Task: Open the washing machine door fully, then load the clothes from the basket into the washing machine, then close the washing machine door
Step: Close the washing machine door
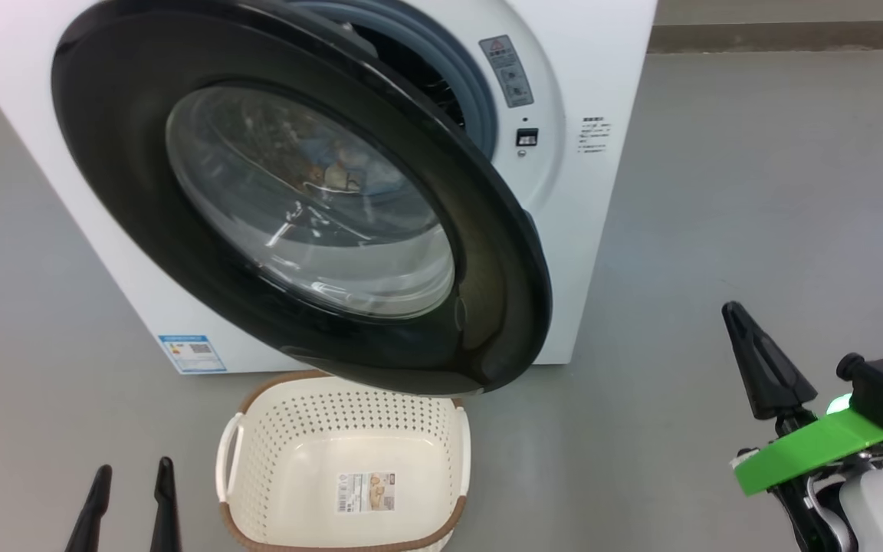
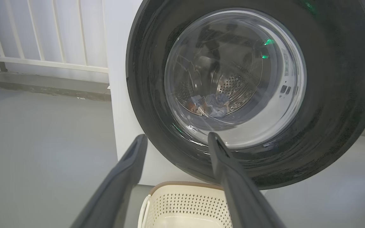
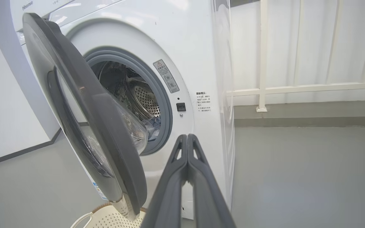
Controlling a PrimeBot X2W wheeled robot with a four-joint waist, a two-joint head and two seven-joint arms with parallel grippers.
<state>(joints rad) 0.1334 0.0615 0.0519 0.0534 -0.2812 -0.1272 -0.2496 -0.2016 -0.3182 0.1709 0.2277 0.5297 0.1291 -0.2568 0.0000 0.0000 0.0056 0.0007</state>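
The white washing machine stands ahead with its black-rimmed door partly swung open, leaving a gap at the drum opening. Light blue clothes lie inside the steel drum, seen through the door glass. On the floor below the door sits the cream basket, with nothing in it. My left gripper is open at the lower left, beside the basket, its fingers pointing toward the door. My right gripper is shut on nothing, to the right of the door and apart from it, fingertips pressed together.
Grey floor spreads to the left and right of the machine. A white railing and a low kerb run behind the machine on the right. A white wall stands to its left.
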